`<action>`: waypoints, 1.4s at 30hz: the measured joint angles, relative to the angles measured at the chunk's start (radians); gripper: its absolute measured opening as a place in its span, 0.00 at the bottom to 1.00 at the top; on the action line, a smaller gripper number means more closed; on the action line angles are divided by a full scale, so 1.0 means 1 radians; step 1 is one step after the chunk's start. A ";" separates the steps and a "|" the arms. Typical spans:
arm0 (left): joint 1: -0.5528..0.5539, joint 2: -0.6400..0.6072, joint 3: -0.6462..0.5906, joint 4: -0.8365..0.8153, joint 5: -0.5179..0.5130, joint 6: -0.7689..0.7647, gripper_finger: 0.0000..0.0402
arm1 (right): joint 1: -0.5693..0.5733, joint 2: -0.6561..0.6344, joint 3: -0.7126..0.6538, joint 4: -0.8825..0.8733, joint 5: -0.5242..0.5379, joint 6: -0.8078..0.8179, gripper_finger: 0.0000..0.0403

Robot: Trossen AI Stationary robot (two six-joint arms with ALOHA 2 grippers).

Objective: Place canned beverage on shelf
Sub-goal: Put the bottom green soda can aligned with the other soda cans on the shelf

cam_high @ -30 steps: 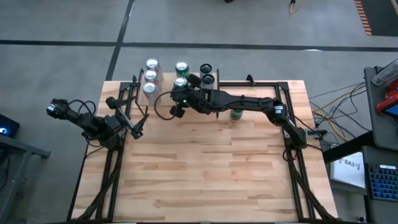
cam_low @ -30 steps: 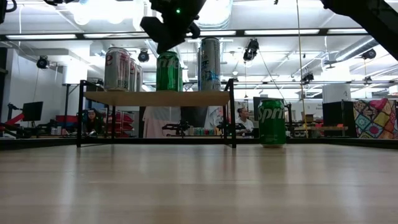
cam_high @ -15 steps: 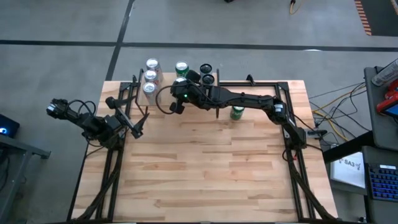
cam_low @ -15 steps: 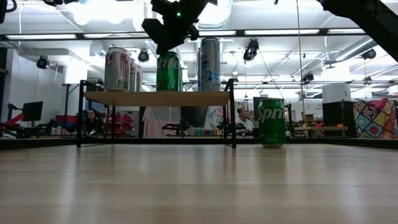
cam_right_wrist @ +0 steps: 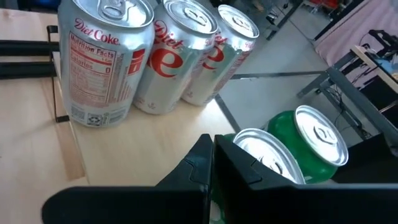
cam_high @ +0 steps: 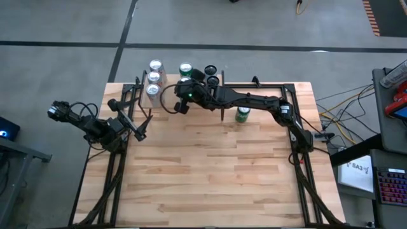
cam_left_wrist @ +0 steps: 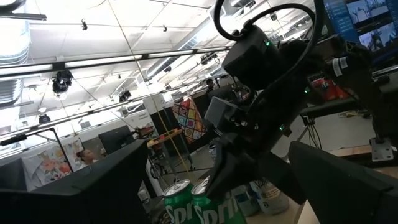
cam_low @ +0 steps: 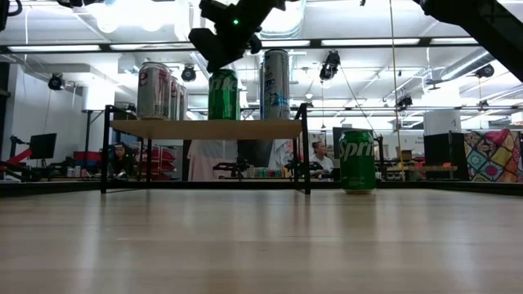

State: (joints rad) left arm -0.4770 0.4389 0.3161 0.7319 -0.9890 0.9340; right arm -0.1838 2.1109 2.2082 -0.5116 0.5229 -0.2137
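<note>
The right tool (cam_high: 183, 97) is seen up over the shelf (cam_low: 204, 129) at the far edge of the desk (cam_high: 210, 172), with its fingers (cam_right_wrist: 205, 168) pinched fully together. Nothing is gripped by them; in the right wrist view they're parked right above the silver top of a green can (cam_right_wrist: 264, 155), and whether that top is actually touched can't be told.

On the shelf, three Diet Coke cans (cam_right_wrist: 161, 56) are lined up at one end, upright and pressed against each other. Two green cans are stood nearer the middle, side by side; only one of them (cam_low: 222, 95) is picked out cleanly in the low view, directly under the tool. A taller silver can (cam_low: 275, 84) is stood just beside it.

One more green Sprite can (cam_low: 357, 161) is left on the desk itself, upright, just off the shelf's end and under the right arm.

The left tool (cam_high: 141, 130) is held out near the left edge of the desk, well apart from the cans, with its fingers (cam_left_wrist: 348, 180) spread wide and nothing held between them.
</note>
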 joint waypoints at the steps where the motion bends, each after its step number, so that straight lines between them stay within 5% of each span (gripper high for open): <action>1: 0.000 0.000 0.000 0.000 0.000 0.000 0.93 | -0.001 0.000 0.000 0.004 0.000 -0.011 0.02; 8: 0.000 0.000 0.000 0.000 -0.015 0.008 0.93 | 0.007 0.000 0.015 -0.002 0.000 -0.005 0.02; 17: 0.000 0.000 0.000 0.000 -0.034 0.023 0.93 | 0.041 -0.001 0.106 -0.309 -0.004 0.168 0.02; 42: 0.000 0.000 0.000 0.000 -0.031 0.026 0.93 | -0.001 -0.001 0.072 -0.248 0.001 0.150 0.02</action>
State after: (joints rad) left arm -0.4768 0.4389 0.3161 0.7322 -1.0195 0.9600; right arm -0.1846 2.1098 2.2807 -0.7593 0.5243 -0.0639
